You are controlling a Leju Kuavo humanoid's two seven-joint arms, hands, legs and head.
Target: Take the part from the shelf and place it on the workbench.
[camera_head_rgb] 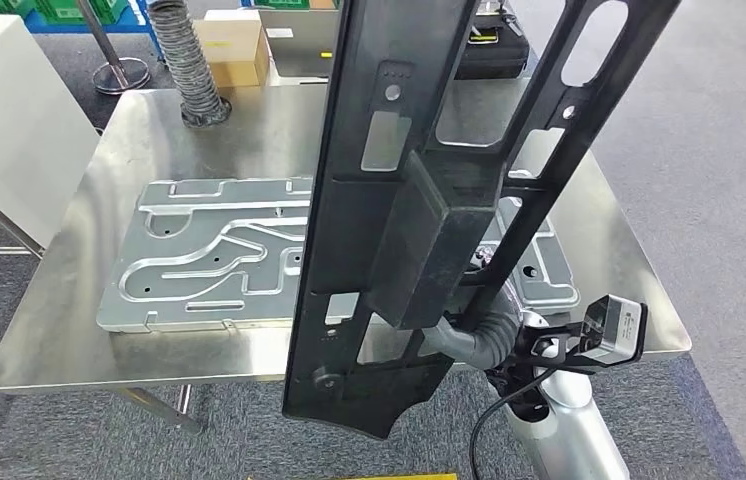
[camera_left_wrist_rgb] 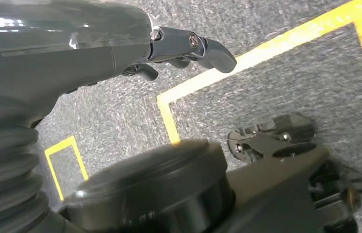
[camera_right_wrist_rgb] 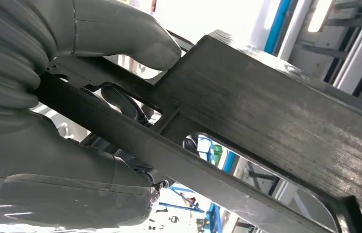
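My right hand [camera_right_wrist_rgb: 72,121] holds the black part [camera_head_rgb: 409,200], a long frame with openings and a boxy block in its middle. The thumb lies on one side of a bar of the frame and the darker fingers are under it. The part stands nearly upright in the air, in front of the steel surface [camera_head_rgb: 59,300] and above its near edge; it is not set down. On the surface lies a flat silver stamped plate [camera_head_rgb: 209,260], partly hidden behind the part. My left hand [camera_left_wrist_rgb: 121,53] hangs over the grey carpet floor [camera_left_wrist_rgb: 276,82] with yellow lines; its fingers are stretched and hold nothing.
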